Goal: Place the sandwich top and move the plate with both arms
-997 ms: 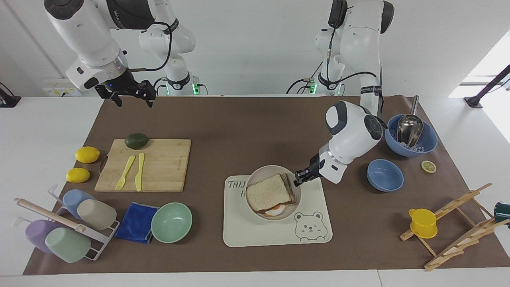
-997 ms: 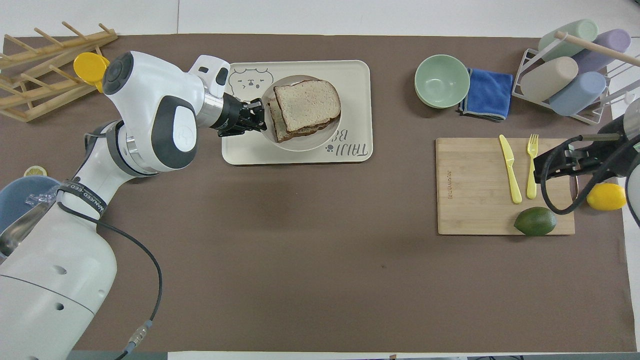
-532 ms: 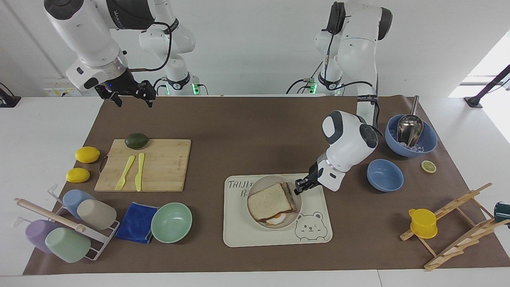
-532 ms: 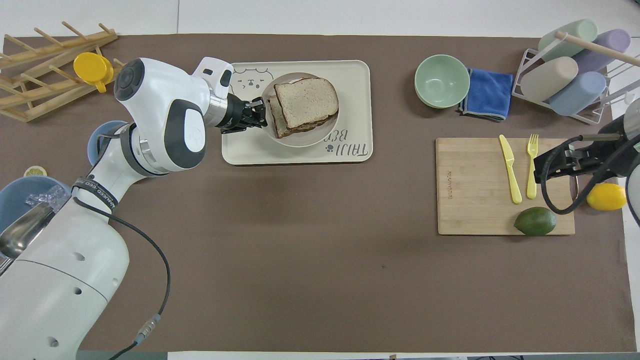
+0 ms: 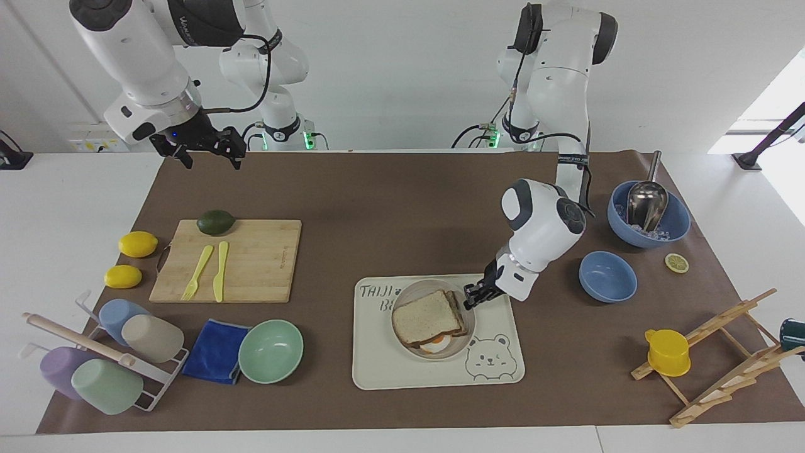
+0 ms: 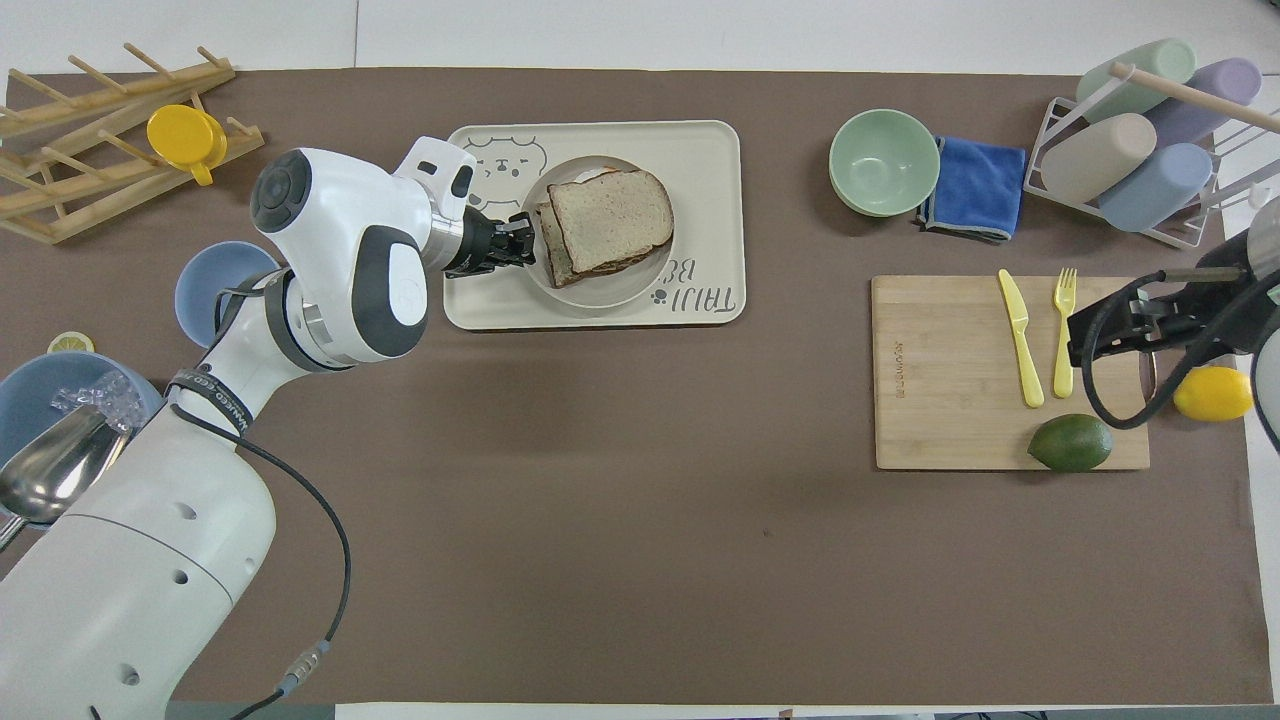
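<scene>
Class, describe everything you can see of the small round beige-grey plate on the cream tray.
The small round beige-grey plate has a low raised rim and a smooth matt look. It lies flat on the cream rectangular bear tray, beside its printed bear. It carries a stacked sandwich: a speckled brown-crusted bread slice on top, fried egg peeking out beneath. The left arm's black tool is at the plate's rim.

White bench with a brown mat laid over it. On the mat, just under the left gripper: cream tray. Beside that gripper: small blue bowl, large blue bowl, lemon slice, wooden rack. Near the right gripper: cutting board, two lemons; farther off: green bowl, blue cloth, cup rack.
</scene>
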`<state>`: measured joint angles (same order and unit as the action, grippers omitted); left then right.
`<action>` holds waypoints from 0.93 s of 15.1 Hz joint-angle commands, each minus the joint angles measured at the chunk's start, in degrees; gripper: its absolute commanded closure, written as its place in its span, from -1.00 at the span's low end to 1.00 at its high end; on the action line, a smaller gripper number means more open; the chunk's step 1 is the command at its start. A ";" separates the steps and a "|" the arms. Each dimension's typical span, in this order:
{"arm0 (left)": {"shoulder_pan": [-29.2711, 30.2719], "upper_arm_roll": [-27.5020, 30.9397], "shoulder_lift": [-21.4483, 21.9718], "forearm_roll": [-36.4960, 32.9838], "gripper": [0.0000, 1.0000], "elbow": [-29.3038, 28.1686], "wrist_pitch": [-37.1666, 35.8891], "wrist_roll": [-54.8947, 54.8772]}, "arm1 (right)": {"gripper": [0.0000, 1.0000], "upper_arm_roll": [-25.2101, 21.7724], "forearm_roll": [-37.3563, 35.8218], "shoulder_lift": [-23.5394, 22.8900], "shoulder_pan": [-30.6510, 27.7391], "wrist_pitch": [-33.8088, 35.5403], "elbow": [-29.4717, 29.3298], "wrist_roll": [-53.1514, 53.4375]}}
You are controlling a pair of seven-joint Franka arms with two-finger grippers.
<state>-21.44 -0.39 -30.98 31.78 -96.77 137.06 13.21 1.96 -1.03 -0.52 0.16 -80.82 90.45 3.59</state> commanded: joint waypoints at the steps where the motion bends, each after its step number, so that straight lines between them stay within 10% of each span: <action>1: 0.25 0.65 1.09 -3.01 -1.00 -0.45 -0.30 -1.34 | -1.00 0.33 1.12 1.23 -0.60 -0.30 1.13 -1.65; 14: 1.66 9.97 20.85 -26.58 -1.00 0.70 -25.68 -1.34 | -1.00 0.33 1.12 1.31 -0.69 -0.04 1.31 -1.74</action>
<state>-20.11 9.50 -13.66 8.40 -94.83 114.89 12.23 2.00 -1.03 -0.48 0.18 -80.82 90.45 3.58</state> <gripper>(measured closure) 0.000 0.000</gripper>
